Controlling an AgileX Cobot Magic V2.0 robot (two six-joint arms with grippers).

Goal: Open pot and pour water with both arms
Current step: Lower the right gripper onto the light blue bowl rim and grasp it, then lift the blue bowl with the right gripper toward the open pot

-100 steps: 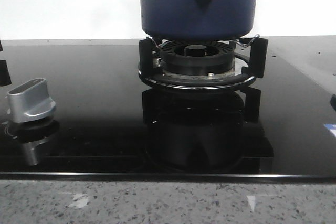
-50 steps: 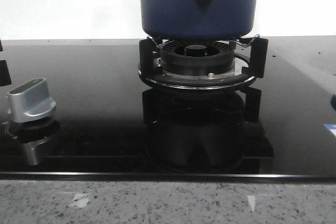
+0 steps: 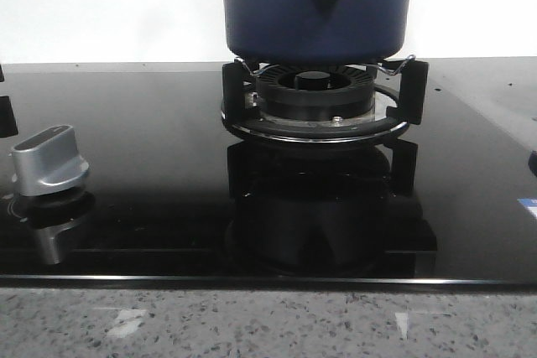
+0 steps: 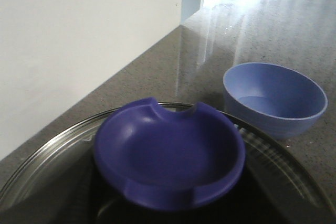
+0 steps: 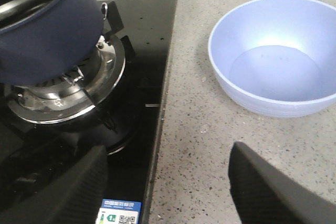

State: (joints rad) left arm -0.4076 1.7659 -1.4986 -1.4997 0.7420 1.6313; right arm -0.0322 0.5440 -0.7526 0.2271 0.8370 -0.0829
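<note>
My right hand (image 5: 168, 187): fingers apart, nothing btwn them, hovering over the speckled worktop (image 5: 199, 124) at the bottom of the right wrist frame. My left hand: fingers only a dark blur at the bottom of its own cam, can't tell its state. That cam is filled by a glass lid (image 4: 47, 161) w/ a dark-blue knob (image 4: 168, 158), lower centre. Light-blue bowl (image 5: 275, 56) upper right in the right wrist view, well apart from the stove. Pot (image 3: 317, 6) top centre of front frame, sitting on the burner grate (image 3: 323, 102); black glass cooktop (image 3: 151, 140) under it, silver knob (image 3: 49, 161) at left.
</note>
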